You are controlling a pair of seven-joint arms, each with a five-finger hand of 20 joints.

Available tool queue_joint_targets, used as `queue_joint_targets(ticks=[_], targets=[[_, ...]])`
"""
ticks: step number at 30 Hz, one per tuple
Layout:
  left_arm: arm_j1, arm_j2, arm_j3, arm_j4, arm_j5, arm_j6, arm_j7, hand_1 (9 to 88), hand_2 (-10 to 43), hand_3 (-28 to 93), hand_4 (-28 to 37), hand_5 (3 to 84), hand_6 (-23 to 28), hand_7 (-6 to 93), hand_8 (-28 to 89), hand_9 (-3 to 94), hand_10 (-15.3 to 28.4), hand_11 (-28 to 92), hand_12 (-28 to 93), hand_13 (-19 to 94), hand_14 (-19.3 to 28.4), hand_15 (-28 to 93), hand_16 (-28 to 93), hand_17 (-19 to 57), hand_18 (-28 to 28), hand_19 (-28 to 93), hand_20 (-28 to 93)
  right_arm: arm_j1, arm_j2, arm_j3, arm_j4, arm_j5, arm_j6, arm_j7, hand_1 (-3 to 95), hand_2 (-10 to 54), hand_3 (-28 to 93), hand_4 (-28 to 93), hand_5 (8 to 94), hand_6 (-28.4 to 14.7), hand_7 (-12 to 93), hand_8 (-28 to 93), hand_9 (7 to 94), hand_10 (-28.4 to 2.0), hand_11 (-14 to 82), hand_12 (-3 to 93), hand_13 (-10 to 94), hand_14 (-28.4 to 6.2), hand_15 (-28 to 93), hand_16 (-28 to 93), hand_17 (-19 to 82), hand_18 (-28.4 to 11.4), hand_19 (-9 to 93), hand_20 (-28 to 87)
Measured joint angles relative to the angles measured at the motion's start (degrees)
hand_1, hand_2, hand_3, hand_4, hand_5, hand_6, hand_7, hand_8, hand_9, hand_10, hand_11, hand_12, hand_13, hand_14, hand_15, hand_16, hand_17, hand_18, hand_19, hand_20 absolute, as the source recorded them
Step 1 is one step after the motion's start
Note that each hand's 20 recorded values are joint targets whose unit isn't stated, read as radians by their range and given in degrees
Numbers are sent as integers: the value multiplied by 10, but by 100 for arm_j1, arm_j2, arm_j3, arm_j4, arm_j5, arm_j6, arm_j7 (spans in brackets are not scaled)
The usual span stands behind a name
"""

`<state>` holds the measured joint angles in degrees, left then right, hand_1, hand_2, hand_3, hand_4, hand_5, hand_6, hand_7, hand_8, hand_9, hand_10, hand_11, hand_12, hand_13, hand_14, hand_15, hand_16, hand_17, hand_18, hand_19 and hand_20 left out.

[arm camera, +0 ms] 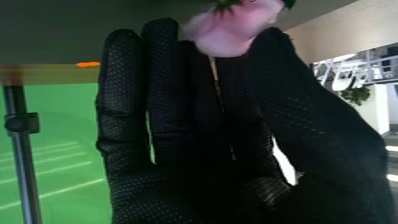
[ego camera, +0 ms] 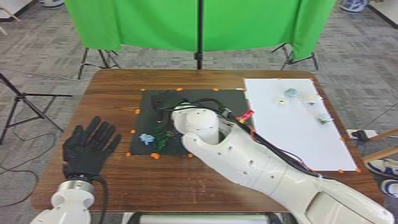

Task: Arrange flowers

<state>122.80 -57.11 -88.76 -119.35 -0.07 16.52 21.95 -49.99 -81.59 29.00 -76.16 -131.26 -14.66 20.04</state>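
In the head view, my right hand (ego camera: 165, 101) is over the back left of the dark mat (ego camera: 182, 151), partly hidden by its own wrist. In the right wrist view, a pink flower (arm camera: 233, 30) is at the fingertips of my right hand (arm camera: 200, 130), whose fingers are straight; whether they touch it I cannot tell. A blue flower (ego camera: 147, 138) and a green stem (ego camera: 163, 141) lie on the mat's front left part. Several pale flowers, one of them light blue (ego camera: 290, 92), lie on the white sheet (ego camera: 293, 140). My left hand (ego camera: 87, 152) is held open above the table, left of the mat.
Orange markers edge the mat and sheet on the brown table (ego camera: 142, 180). My right arm (ego camera: 258, 167) crosses the mat and the sheet's left edge. A green backdrop (ego camera: 151, 25) on stands is behind the table.
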Motion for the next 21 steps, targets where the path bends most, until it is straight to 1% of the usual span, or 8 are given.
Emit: queue_joint_targets(ticks=[6,9,12,13,15,18,21], targets=[[2,0,-1,0,-7,-1,3,283,142,763,-283,440,58,271,-173,378,154,382,44,281,149,531,-144,-57,127,352,114,0,5,-24,-60,91,48,4,466,-59,773,-282,509,-38,186,-121,533,-146,113,126,563,-143,404,160,310,-213,698,247],[2,0,-1,0,-10,-1,3,282,143,762,-283,439,59,266,-171,375,154,373,43,280,147,522,-144,-57,127,351,113,0,13,-40,-83,144,103,36,442,-54,767,-278,490,-44,176,-115,514,-152,111,125,545,-155,416,153,302,-223,708,250],[15,-12,-25,-1,-10,0,-9,281,144,761,-283,435,59,254,-165,372,152,352,45,279,144,496,-139,-55,126,345,112,-1,51,-50,-160,249,161,141,430,-47,747,-266,480,-48,169,-113,502,-156,107,122,531,-163,424,146,295,-231,716,251],[31,-23,-47,-4,-10,0,-17,281,144,760,-283,434,59,252,-163,371,151,346,46,278,143,491,-136,-55,126,345,112,-7,78,-46,-221,330,172,216,422,-40,717,-244,472,-57,146,-104,488,-162,100,120,517,-172,431,140,288,-236,720,248],[79,-56,-97,-13,-9,0,-23,280,145,759,-283,433,61,236,-149,370,149,328,60,278,142,471,-117,-54,126,342,113,-52,162,11,-444,603,165,429,408,-33,687,-223,461,-64,127,-95,470,-167,90,119,501,-182,437,135,279,-243,726,246],[165,-113,-165,-31,-8,6,-41,280,146,758,-283,431,59,231,-149,369,147,317,61,278,140,455,-114,-52,126,337,113,-192,339,234,-938,1036,91,712,400,-25,652,-199,451,-71,110,-86,452,-177,82,121,486,-189,441,133,269,-249,729,247],[236,-184,-210,-39,-3,9,-90,280,146,757,-283,428,59,226,-147,366,146,306,63,276,139,443,-111,-51,125,331,113,-339,533,528,-1390,1209,-22,758,384,-29,646,-187,446,-74,106,-83,438,-185,76,121,465,-196,441,131,257,-252,725,245]])
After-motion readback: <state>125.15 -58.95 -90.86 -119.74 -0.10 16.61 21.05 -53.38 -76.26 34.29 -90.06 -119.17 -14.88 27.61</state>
